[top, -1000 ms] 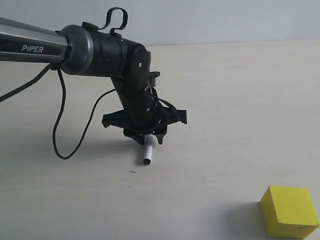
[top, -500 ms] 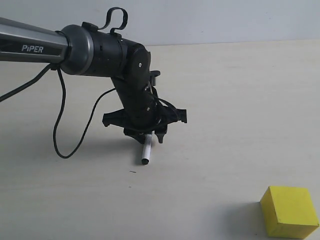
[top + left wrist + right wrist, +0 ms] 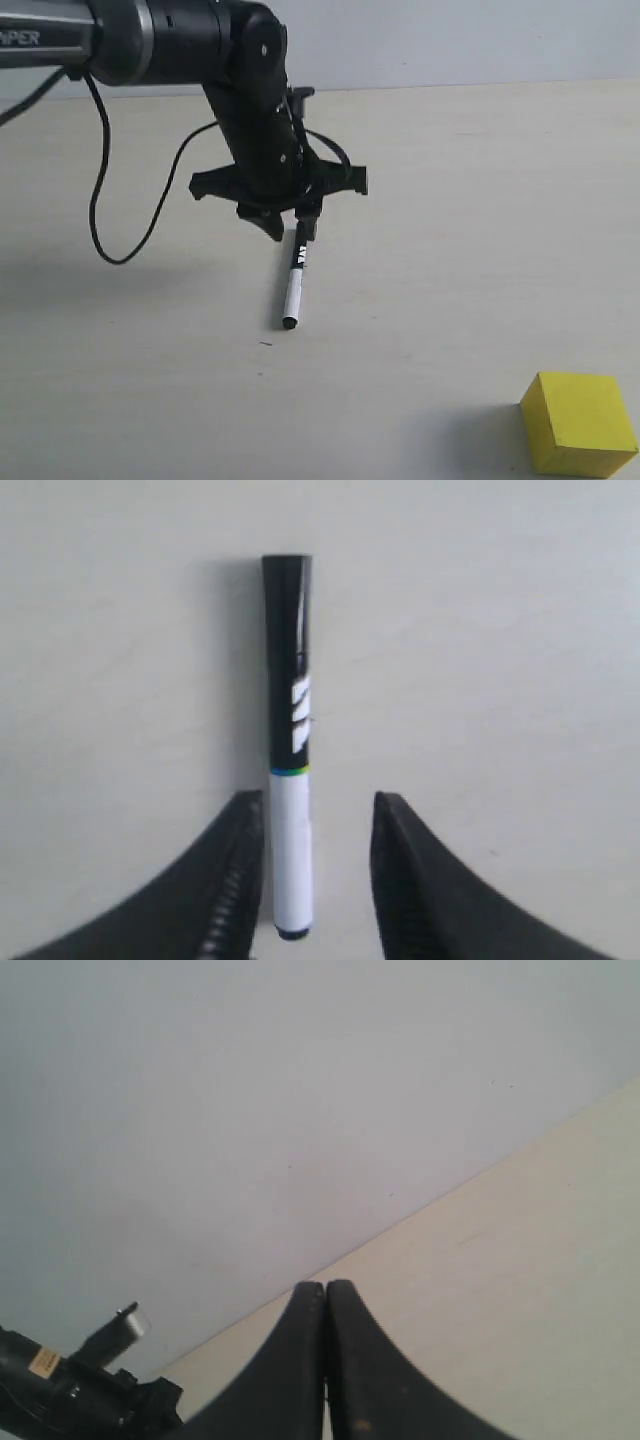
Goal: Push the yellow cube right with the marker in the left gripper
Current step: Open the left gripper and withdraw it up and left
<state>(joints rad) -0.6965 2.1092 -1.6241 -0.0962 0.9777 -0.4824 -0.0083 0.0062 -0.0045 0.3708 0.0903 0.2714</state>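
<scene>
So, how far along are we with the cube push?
The push looks done. The cube sits alone, far from the marker. In hand: the left gripper is open above the marker, which seems to lie on the table, not clamped. Left: move the arm clear.

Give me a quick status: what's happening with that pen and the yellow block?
Left gripper open, marker loose below its fingers, unclamped. Right gripper shut, empty. Yellow cube apart from marker; nothing seen between them.

A robot lab is suggested: a pale tabletop (image 3: 470, 220) is backed by a plain grey wall (image 3: 460, 40), and a cabled black arm (image 3: 200, 45) is seen at the left.
</scene>
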